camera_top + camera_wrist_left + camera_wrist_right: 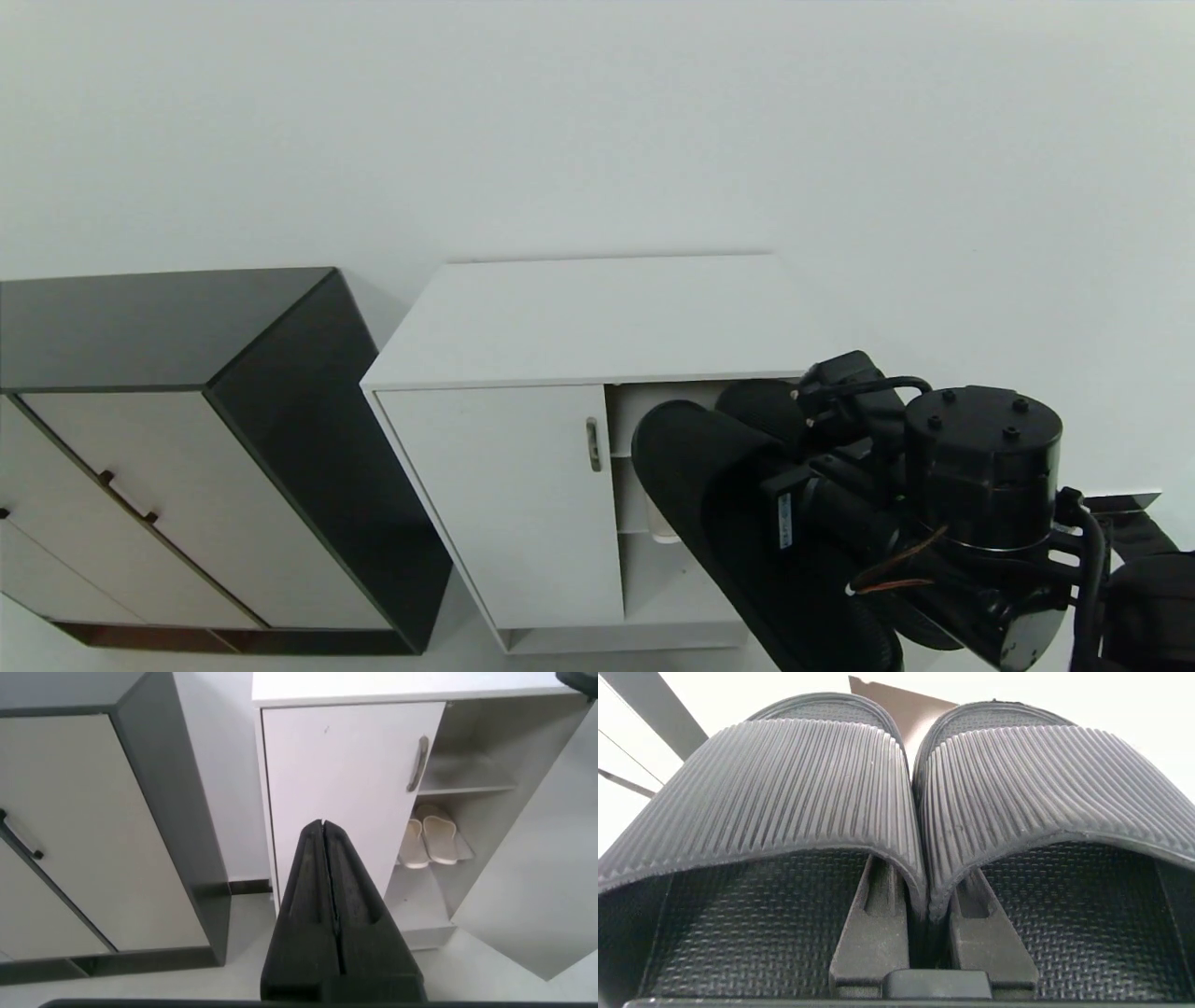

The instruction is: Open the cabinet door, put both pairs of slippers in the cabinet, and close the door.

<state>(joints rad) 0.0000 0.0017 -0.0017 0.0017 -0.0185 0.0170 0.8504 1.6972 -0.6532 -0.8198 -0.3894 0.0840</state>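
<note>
Two cabinets stand against the wall: a white cabinet [579, 317] and, at its 9 o'clock in the head view, a dark cabinet [308, 448]. The white one has two doors. The shut door [504, 504] carries one handle [593, 444], and the open door [542, 877] swings out from the other half.

There are two pairs of slippers, so four in all. The pale pair [434, 838] lies side by side on a shelf inside the open half, toes inward (as far as the left wrist view shows).

The black pair [738, 523] hangs in front of that opening, at 4 o'clock from the handle, held by the right pincer [923, 924]. It is clenched on them. One finger [864, 924] reaches under each strap, and the slippers' touching inner edges are pinched between the two fingers.

The left pincer [322, 835] is clenched on nothing, fingers pressed together, and hangs before the shut door, well apart from both pairs.
</note>
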